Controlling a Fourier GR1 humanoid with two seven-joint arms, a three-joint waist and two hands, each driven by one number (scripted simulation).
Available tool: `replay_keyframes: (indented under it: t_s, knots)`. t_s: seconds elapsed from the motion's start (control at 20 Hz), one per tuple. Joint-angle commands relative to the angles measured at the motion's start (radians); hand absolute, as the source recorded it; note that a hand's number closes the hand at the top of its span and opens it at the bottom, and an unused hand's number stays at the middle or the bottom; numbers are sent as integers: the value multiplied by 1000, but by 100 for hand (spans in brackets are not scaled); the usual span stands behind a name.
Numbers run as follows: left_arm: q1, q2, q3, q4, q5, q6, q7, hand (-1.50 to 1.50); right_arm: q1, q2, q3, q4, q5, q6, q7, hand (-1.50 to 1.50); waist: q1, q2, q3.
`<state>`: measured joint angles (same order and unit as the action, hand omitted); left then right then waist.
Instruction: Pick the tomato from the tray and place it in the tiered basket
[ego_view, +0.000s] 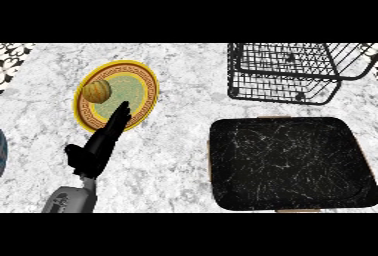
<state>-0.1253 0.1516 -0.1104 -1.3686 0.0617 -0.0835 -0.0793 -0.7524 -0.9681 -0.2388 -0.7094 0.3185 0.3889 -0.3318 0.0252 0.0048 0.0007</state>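
A round yellow-orange fruit (97, 91) lies on the left part of a green plate (136, 85) with a yellow patterned rim, at the counter's left. My left hand (100, 145) comes in from the lower left. It is open, with straight fingers pointing up over the plate's lower rim. The fingertips (122, 107) stop just below and to the right of the fruit, apart from it. A black wire basket (288, 70) stands at the back right. A black square tray (284, 162) lies in front of it with nothing on it. My right hand does not show.
The counter is white-grey marble. A dark patterned patch (11, 55) shows at the back left corner, and a bluish rounded edge (2, 152) pokes in at the left border. Bare counter lies between the plate and the tray.
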Motion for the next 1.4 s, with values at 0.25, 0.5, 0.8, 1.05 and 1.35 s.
replay_keyframes:
  t_s: [0.25, 0.5, 0.8, 1.05, 1.35]
  knots:
    - [-29, -22, 10, 75, -23, 1, -50, 0, -338, 131, 31, 39, 0, 28, 279, 150, -1, 1, -2]
    - [1, -22, -11, -47, -26, 12, 36, 0, -489, 213, 81, 108, 57, 3, 385, 150, 17, 2, -1]
    - [-18, -48, -19, -35, -35, 21, 61, 0, -602, 275, 98, 224, 96, 2, 406, 150, 13, 5, -1]
    - [0, -12, 15, -14, -9, -30, 9, 0, -645, 362, 112, 304, 131, -59, 398, 150, 14, 6, -1]
    - [-31, -3, 35, -4, 0, -42, 25, 0, -660, 450, 111, 387, 155, -145, 348, 150, 24, 11, -1]
